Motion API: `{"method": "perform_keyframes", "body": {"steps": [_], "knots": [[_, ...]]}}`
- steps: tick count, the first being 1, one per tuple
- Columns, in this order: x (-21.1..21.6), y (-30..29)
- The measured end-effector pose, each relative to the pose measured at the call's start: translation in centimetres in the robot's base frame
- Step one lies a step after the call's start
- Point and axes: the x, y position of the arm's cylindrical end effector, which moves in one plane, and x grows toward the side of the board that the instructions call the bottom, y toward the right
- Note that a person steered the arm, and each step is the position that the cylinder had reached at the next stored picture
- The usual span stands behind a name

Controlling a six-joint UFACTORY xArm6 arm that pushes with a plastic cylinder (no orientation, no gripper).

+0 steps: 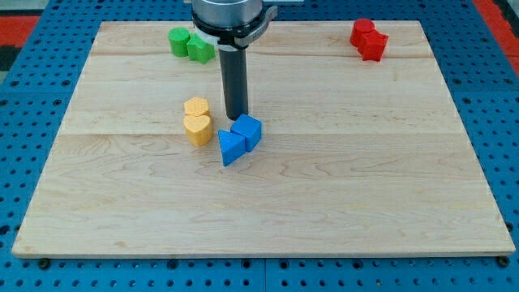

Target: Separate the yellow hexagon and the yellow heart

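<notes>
Blue blocks, two of them, are seen nearest the view's bottom at the board's middle: a blue triangular block (231, 148) and, touching it on the upper right, a blue cube-like block (248, 130). Just to their left, the yellow heart (197, 128) and the yellow hexagon (196, 107) are pictured pressed together, the hexagon on the side toward the view's top, the heart below it. The dark rod is shown standing upright, and my tip (237, 118) is set down just above the blue pair, near the right of the yellow pair but apart from both yellow blocks. No jaws are carried by the rod, and nothing is held by it.

Farther out, two green blocks (191, 44) are seen touching each other near the view's top, left of the rod's housing; their shapes cannot be made out with certainty. Two red blocks (369, 39) are clustered at the top right, well apart from everything else.

All blocks are laid on a pale wooden board (365, 195), which is itself set upon a blue perforated table (24, 122) visible around its edges.
</notes>
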Motion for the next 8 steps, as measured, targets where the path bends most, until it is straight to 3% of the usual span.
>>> {"method": "perform_keyframes", "body": {"steps": [3,4,6,8], "knots": [[-3.0,-0.5],[-2.6,0.1],[1.1,-5.6],[2.0,-6.5]]}}
